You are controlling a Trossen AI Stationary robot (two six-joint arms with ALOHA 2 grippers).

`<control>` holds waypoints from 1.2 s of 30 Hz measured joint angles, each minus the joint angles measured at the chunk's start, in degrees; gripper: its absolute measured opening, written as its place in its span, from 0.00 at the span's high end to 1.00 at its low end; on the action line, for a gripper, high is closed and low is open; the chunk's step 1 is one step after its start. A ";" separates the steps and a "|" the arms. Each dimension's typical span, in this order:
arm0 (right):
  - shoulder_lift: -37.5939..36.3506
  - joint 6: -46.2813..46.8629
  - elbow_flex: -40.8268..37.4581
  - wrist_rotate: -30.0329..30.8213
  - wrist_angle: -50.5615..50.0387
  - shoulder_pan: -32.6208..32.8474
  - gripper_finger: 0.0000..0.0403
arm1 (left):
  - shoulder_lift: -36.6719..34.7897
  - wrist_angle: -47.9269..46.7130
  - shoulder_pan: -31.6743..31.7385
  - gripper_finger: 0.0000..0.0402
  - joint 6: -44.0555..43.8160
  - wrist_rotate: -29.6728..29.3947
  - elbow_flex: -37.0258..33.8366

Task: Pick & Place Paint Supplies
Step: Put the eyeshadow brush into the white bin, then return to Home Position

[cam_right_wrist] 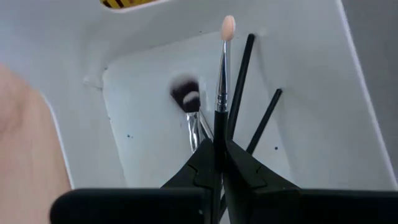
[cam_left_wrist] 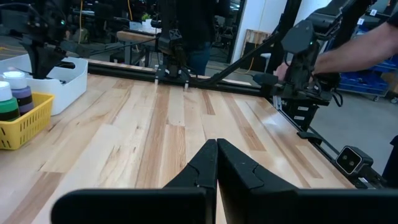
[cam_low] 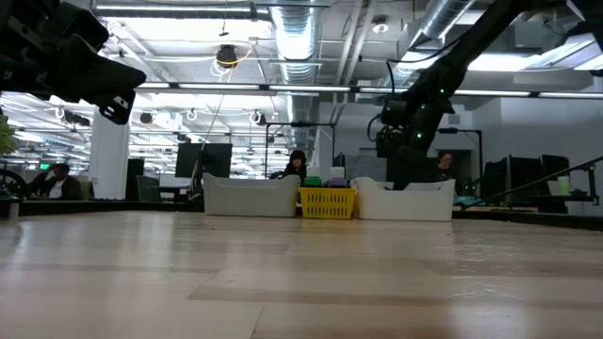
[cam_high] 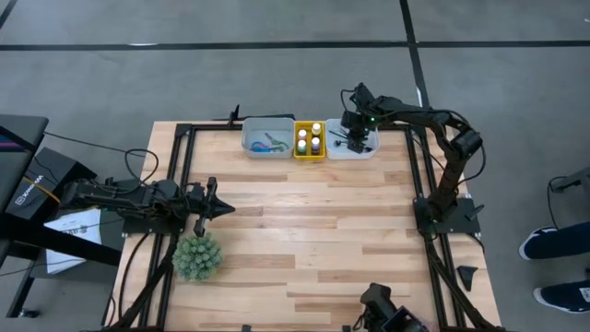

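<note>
White tray [cam_right_wrist: 311, 93] walls surrounded the right gripper [cam_right_wrist: 219, 149], whose jaws were clamped on a thin dark-handled brush [cam_right_wrist: 221, 74] with a peach tip, 3 other brushes lying on the tray floor just beside it. Its arm reached down over that tray [cam_high: 364, 149] at the table's far edge. Well apart, the left gripper [cam_left_wrist: 216, 149] hovered above bare wood near the plant ball [cam_high: 197, 256], jaws together.

Open-plan robotics lab or industrial workspace. Exposed ducting and strip lights [cam_low: 311, 89] overhead in the low view. Rows of desks with monitors [cam_low: 209, 160] behind the table, seated people [cam_low: 295, 166] at them. Polished concrete floor [cam_high: 277, 23] with dark seams around a wooden bench [cam_high: 304, 231] on a black metal frame. Cabling [cam_high: 138, 267] trailing at 8 o'clock. Blue storage bins [cam_left_wrist: 367, 81] visible beyond the far edge.
</note>
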 joint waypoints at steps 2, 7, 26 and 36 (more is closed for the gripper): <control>0.00 -0.02 0.02 0.02 0.33 0.02 0.98 | 0.00 0.00 -0.01 1.00 0.00 0.00 0.02; 0.00 -0.04 0.02 0.16 -0.45 -0.18 0.98 | 0.00 -0.01 -0.01 1.00 0.00 -0.01 0.01; 0.00 -0.02 0.02 0.19 -1.28 -0.37 0.95 | 0.00 -0.01 -0.01 1.00 0.00 0.01 0.01; 0.00 0.00 0.02 -0.48 -1.30 -0.37 0.89 | -0.01 -0.01 0.00 1.00 0.00 0.01 0.00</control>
